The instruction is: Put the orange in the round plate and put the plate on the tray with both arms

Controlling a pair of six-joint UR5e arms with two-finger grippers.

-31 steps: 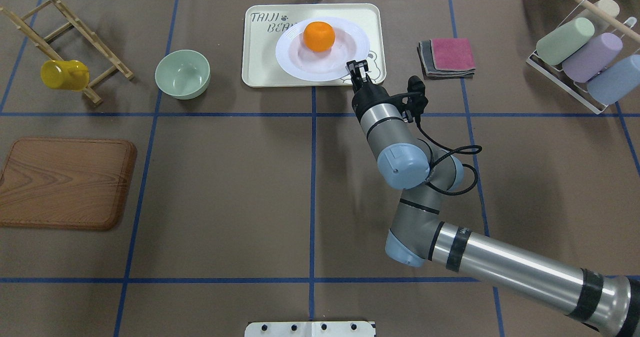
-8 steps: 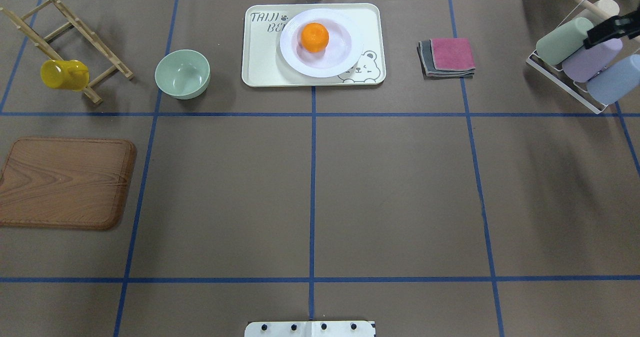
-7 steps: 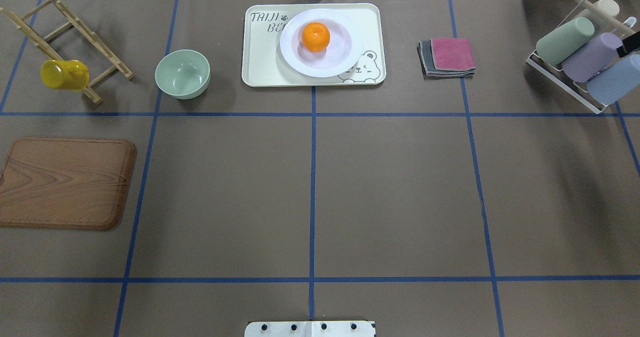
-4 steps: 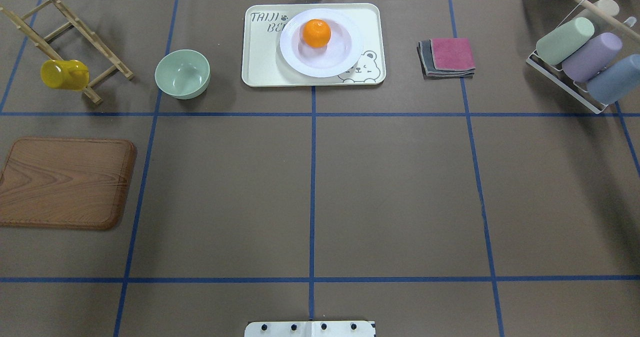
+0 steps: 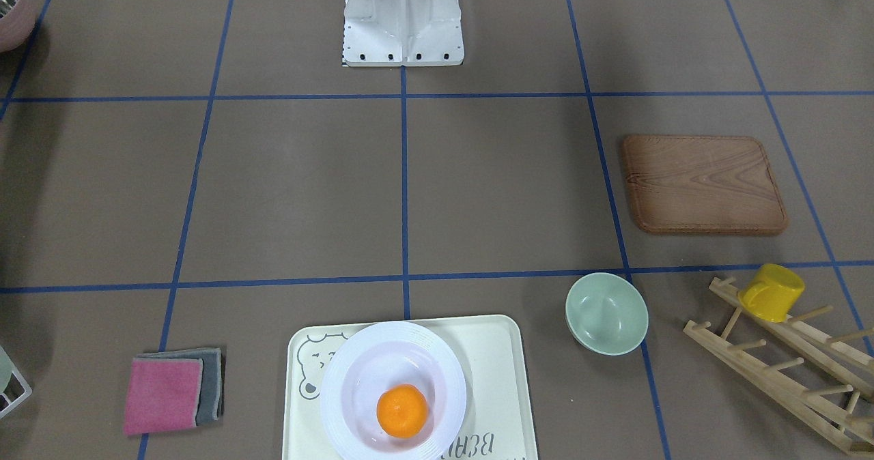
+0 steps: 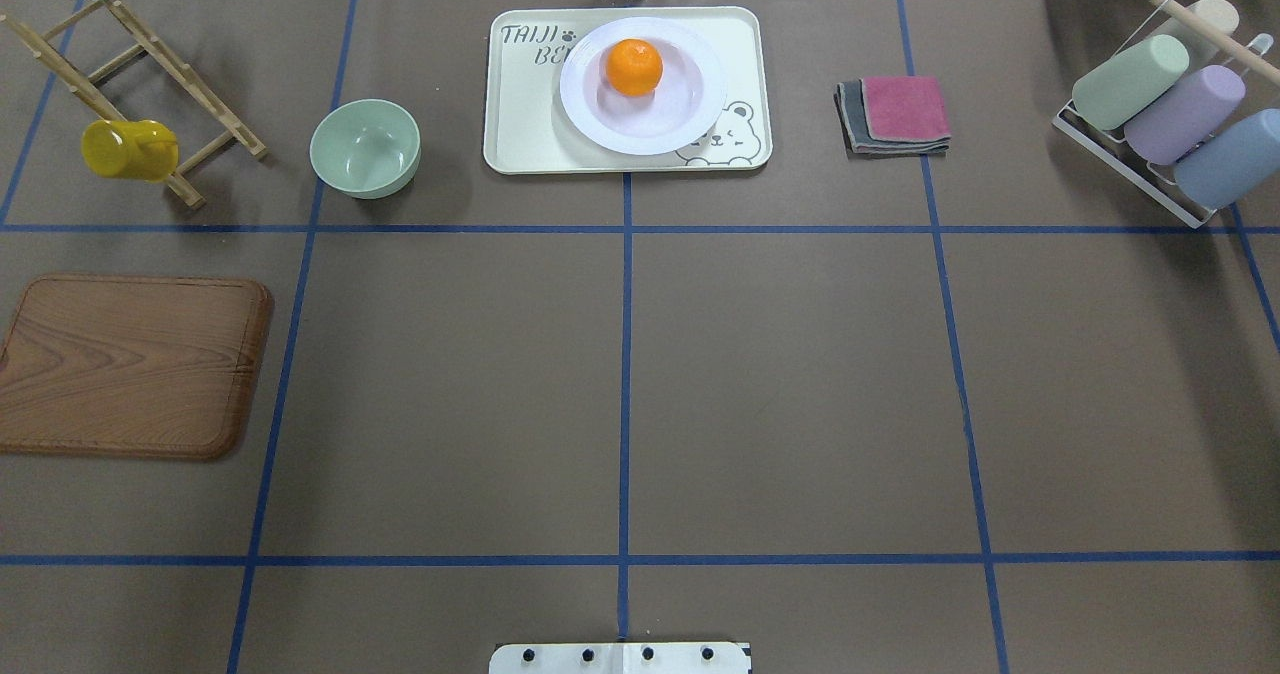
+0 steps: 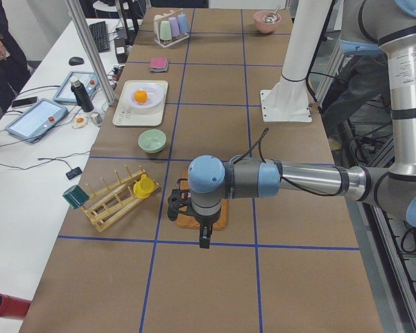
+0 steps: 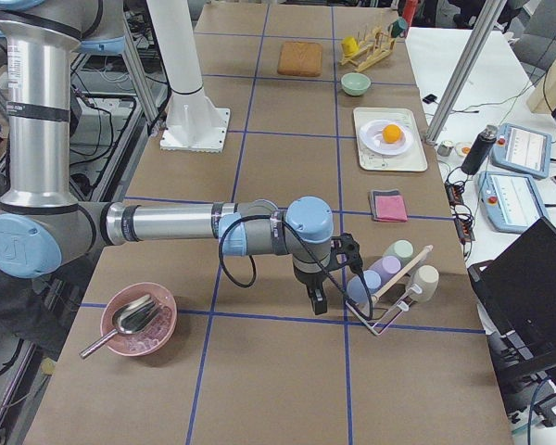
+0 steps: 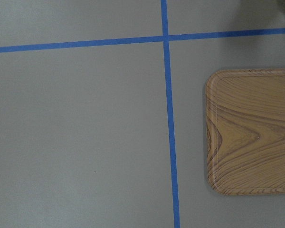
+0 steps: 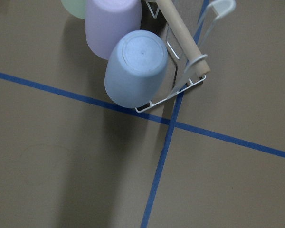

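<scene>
Table (image 6: pixel 780 384): brown covering, blue tape grid. Clock read from the overhead view, 12 being the far edge.
- 12: cream tray (image 6: pixel 520 104), long side along the far edge.
- 11: green bowl (image 6: pixel 365 147), upright, near the tray.
- 10: wooden peg rack (image 6: pixel 200 96), set at a slant.
- 9: wooden board (image 6: pixel 130 364), flat.
- 1: folded cloths (image 6: pixel 900 112), pink over grey.
- 2: cup rack (image 10: pixel 182 33).
- 4: pink bowl (image 8: pixel 162 338), at the table's end.
- 6: white base plate (image 6: pixel 620 657), at the near edge.
</scene>
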